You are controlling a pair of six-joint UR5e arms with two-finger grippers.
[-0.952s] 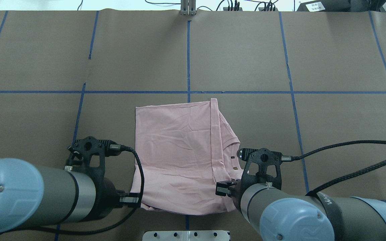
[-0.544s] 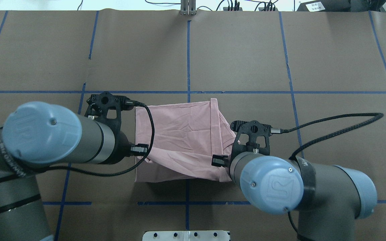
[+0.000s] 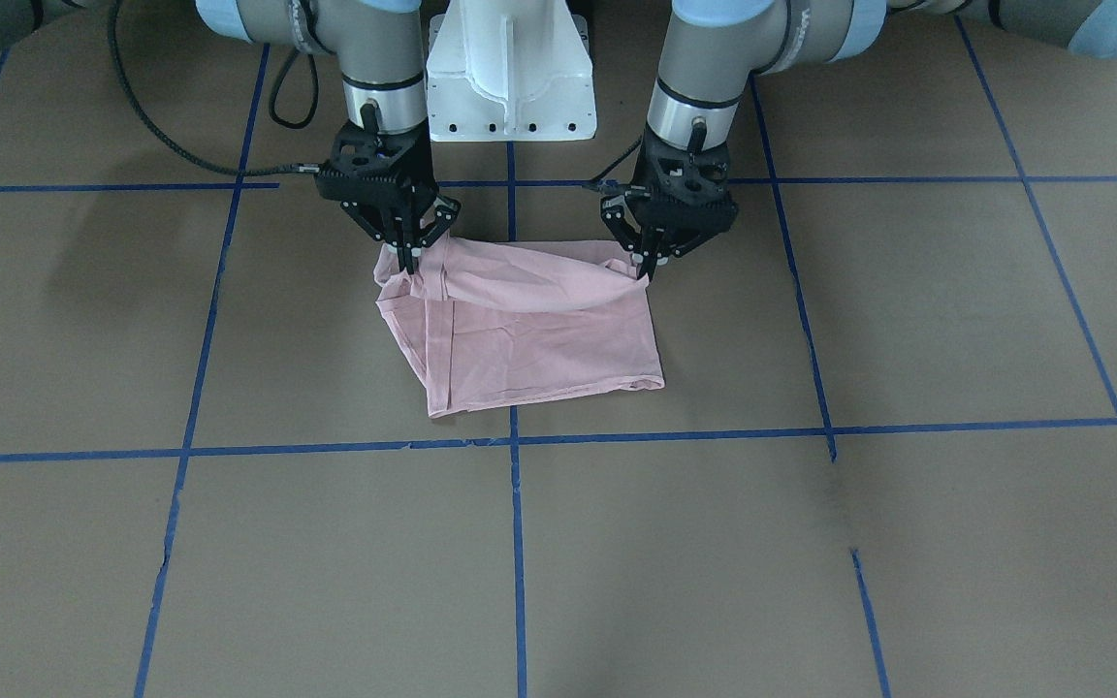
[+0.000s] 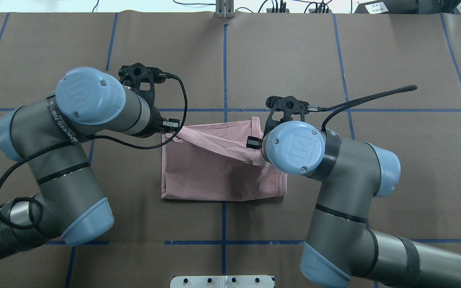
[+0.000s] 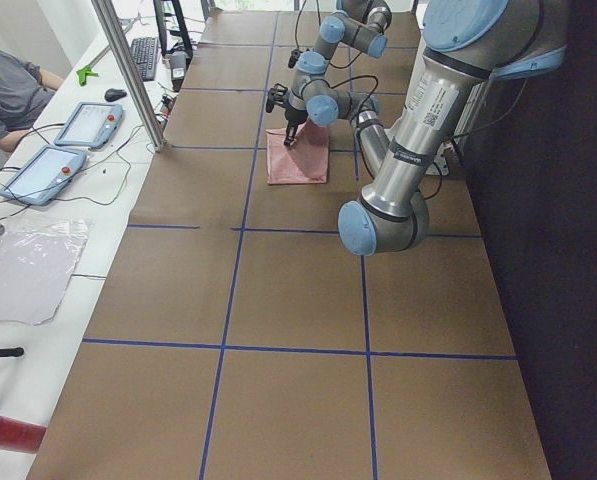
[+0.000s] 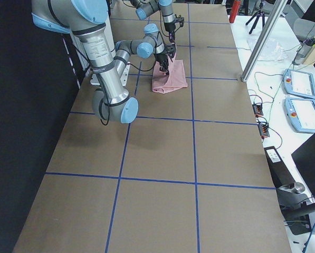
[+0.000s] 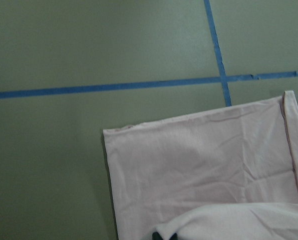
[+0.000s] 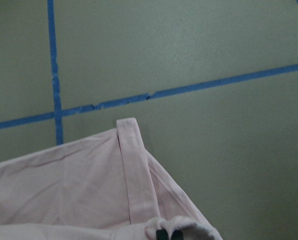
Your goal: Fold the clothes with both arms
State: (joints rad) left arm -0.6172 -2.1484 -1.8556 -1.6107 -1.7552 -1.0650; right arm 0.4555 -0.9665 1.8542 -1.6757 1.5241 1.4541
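**Speaker A:** What is laid on the table?

**Speaker B:** A light pink T-shirt (image 3: 544,344) is seen partly folded on a table (image 3: 811,543) that is covered in brown paper and marked into squares by blue tape lines (image 3: 517,543). It is placed near the middle of the table, just in front of the robot's white pedestal base (image 3: 510,78). No print can be made out on the side that is shown.

**Speaker A:** How is it being held?

**Speaker B:** One edge is held raised above the flat layer at its two corners, and the cloth sags between them. The left gripper (image 3: 646,270) is pinched tight on one raised corner. The right gripper (image 3: 410,260) is clamped on the other, with fabric bunched between its fingers. Both grippers are pointed down at a slant.

**Speaker A:** What is shown from above?

**Speaker B:** The left arm (image 4: 90,106) and the right arm (image 4: 294,146) are seen bent over the shirt, with the lifted fold stretched between them. In each wrist view, pink cloth is gathered at the fingertips, above the flat layer below.
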